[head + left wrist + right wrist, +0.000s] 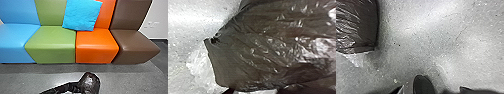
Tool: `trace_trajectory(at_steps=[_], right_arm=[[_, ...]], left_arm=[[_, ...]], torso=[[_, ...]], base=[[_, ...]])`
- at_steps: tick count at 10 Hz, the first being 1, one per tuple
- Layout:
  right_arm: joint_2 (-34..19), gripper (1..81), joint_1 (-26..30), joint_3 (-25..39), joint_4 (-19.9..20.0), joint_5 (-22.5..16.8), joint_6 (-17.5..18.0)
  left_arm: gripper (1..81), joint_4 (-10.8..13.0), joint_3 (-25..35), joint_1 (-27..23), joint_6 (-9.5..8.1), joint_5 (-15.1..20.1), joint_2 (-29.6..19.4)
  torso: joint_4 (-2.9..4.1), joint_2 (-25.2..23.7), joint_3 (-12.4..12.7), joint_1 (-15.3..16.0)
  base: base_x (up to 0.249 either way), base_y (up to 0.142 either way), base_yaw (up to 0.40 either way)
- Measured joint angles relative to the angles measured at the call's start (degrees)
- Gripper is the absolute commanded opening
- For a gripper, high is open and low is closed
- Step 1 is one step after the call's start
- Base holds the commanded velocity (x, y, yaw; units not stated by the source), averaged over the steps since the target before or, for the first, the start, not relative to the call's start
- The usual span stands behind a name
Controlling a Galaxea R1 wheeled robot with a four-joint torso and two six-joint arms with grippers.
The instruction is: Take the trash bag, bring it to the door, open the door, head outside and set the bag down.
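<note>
A dark, glossy trash bag (89, 83) shows at the bottom of the head view, over the grey floor, with a long dark fold trailing to one side. The left wrist view has the same crinkled bag (268, 47) very close, and clear whitish plastic (199, 66) lies against its edge. Part of the bag (356, 27) also appears in the right wrist view, beside bare floor. I cannot make out how either gripper stands, nor whether one holds the bag.
A row of padded seats in blue, green, orange (96, 40) and brown (133, 41) stands across the head view. A bright blue cushion (81, 15) leans on the backrests. In the right wrist view, a dark rounded shape (423, 85) shows over speckled floor (436, 45).
</note>
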Motion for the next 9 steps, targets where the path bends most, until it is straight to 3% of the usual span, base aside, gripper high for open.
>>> trace_trajectory(at_steps=[3,4,9], right_arm=[[0.05,81.1,0.46,-0.02,0.02,0.09,0.00],[0.10,81.1,0.61,-0.02,0.02,0.07,0.00],[0.35,81.1,1.07,0.00,0.22,0.46,0.00]], left_arm=[[81.1,-0.02,-0.16,-0.96,0.00,-0.67,0.45],[81.1,0.00,-0.66,-0.72,0.00,-0.78,0.44],[81.1,-0.02,-1.77,-0.11,0.00,-1.27,0.48]], torso=[[0.00,0.00,-5.96,0.02],[0.00,0.02,-6.86,0.02],[0.00,0.00,-7.49,0.07]], base=[[0.000,0.000,0.000],[0.000,0.000,0.000],[0.000,0.000,0.000]])
